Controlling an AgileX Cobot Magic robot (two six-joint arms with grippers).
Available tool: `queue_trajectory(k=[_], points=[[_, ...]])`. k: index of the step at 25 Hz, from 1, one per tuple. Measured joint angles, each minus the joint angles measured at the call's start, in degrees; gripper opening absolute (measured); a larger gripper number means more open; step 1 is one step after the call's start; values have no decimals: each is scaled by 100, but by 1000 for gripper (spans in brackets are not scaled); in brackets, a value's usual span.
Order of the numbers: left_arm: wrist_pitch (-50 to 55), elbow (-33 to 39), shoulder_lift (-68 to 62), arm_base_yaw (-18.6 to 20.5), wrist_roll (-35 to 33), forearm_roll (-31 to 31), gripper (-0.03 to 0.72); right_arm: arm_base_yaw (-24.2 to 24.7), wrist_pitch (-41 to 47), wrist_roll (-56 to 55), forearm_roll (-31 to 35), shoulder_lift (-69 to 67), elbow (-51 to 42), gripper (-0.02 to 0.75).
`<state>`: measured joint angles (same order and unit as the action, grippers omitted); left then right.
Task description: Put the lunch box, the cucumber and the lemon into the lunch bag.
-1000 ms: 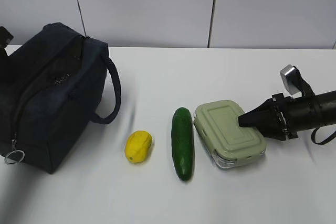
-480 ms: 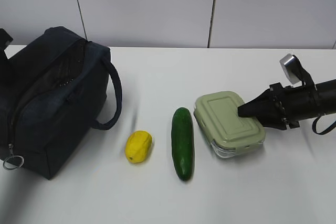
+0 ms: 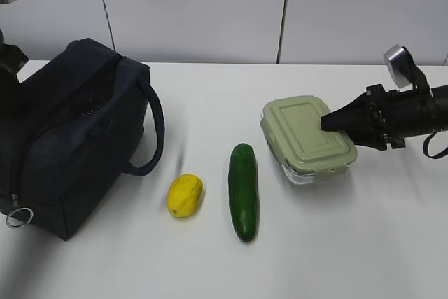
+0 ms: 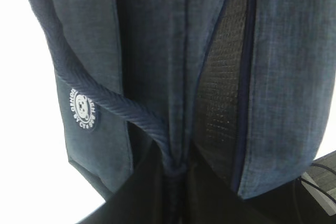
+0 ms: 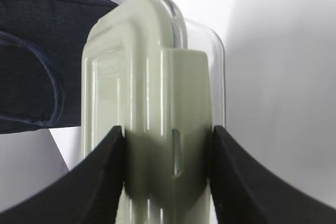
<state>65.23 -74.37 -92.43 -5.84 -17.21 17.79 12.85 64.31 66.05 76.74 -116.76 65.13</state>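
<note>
The sage-green lunch box (image 3: 304, 134) hangs tilted just above the table, and my right gripper (image 3: 329, 122) is shut on its right end. The right wrist view shows both fingers pressed against the sides of the lunch box (image 5: 152, 93). The dark green cucumber (image 3: 243, 190) and the yellow lemon (image 3: 185, 195) lie on the table left of the box. The navy lunch bag (image 3: 63, 138) stands at the far left. My left gripper (image 4: 176, 169) is shut on the bag's rope handle (image 4: 121, 106) and the fabric beside it. A gap with mesh lining (image 4: 223, 77) shows in the bag's top.
The white table (image 3: 210, 96) ends at a pale panelled wall (image 3: 196, 12). The bag's metal zipper ring (image 3: 19, 217) hangs at its front left corner. One loop handle (image 3: 150, 131) droops toward the lemon. The bag (image 5: 37, 51) lies left of the held box.
My right gripper has lifted the lunch box off the table and carried it up and slightly back. The bag's top has shifted a little under the left gripper.
</note>
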Motion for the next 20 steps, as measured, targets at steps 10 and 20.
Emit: queue_trajectory(k=[10,20], points=[[0,0,0,0,8,-4,5,-493,34,-325,12,306,306,351],[15,0,0,0,8,-13,5,-1433,81,-900,150,311,1252,351]])
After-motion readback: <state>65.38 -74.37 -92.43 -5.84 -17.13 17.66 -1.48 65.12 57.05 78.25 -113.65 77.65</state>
